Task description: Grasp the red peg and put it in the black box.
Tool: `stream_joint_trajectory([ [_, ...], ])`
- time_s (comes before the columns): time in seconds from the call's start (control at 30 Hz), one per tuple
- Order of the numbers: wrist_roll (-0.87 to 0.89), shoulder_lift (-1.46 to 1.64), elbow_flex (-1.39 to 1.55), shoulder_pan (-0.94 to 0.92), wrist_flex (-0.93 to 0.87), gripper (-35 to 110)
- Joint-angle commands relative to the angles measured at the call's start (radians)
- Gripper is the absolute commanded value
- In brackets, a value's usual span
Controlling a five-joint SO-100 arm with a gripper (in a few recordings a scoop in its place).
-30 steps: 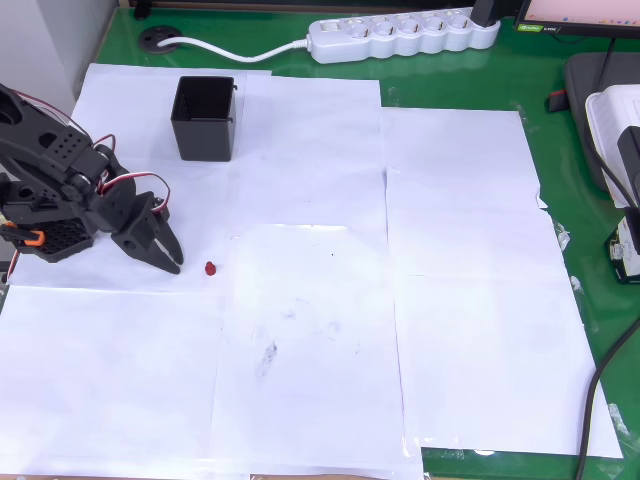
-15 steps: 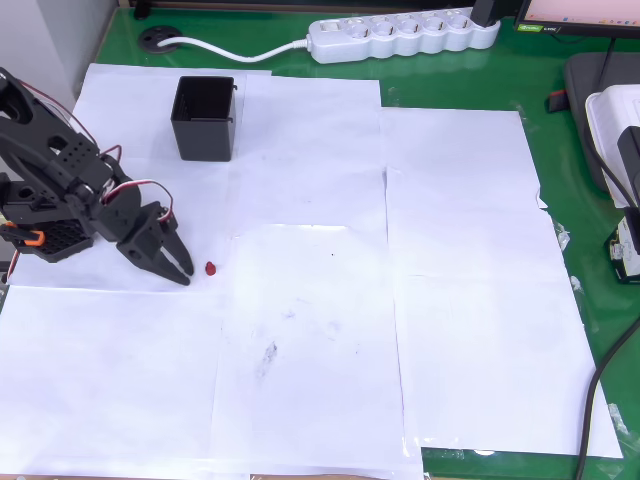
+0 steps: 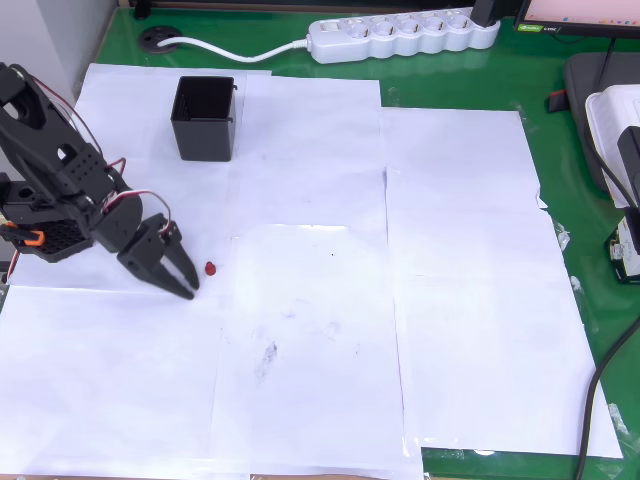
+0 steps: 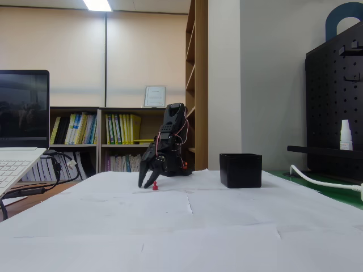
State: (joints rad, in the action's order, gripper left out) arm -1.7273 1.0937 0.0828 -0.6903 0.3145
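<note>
- With its jaws spread and empty, the gripper [image 3: 184, 280] sits low beside the red peg [image 3: 210, 268], seemingly lining up a pinch.
- The peg lies on the paper [image 3: 320, 340], well apart from the black box [image 3: 205, 118].

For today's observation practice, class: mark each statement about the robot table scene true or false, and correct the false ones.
1. The red peg lies on white paper. True.
2. The claw grips the peg. False: its fingers are apart and the peg lies free beside them.
3. The black box already holds the peg. False: the peg lies on the paper, apart from the box.
4. A white power strip lies on the green mat. True.
5. The box lies tipped over. False: it stands upright.
</note>
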Motion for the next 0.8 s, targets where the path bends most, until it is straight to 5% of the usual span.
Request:
stream_joint_trajectory([
  [0.0, 0.069, 0.12, 0.034, -0.026, 0.196, 0],
  [0.5, 0.147, 0.884, 0.215, 0.005, 0.985, 0],
  [0.77, 0.118, 1.097, 0.321, 0.0, 1.167, 0],
])
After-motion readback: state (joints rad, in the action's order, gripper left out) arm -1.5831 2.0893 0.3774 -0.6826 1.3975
